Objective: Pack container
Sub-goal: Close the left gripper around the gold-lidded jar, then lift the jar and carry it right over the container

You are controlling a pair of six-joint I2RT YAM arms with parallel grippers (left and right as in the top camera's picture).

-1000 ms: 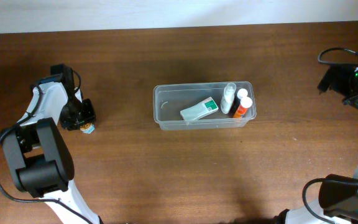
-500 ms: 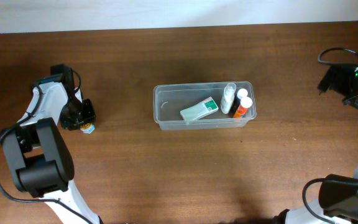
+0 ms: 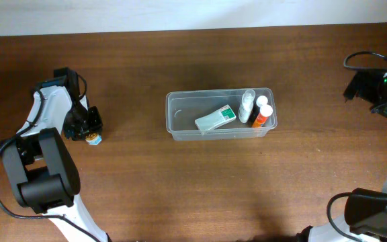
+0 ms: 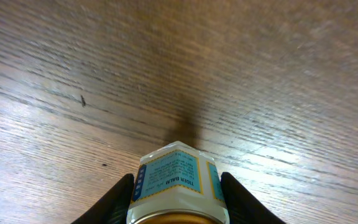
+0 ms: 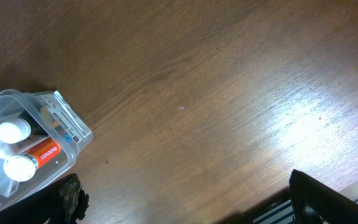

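Firmly, left tool [image 4: 176, 190] gripped a Tiger Balm jar [image 4: 175, 167] at the left of the worktop [image 3: 180, 188]; right tool [image 5: 182, 193] gaped wide, empty. The container [image 3: 173, 113] sat mid-worktop, well apart from both.

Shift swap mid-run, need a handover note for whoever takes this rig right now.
Left gripper: shut on a small jar, low over the table, well apart from the container.
Right gripper: open, empty, away from the container.
Done: green-and-white box, clear bottle and orange tube lie in the container.
Left: carry the jar over and put it in.
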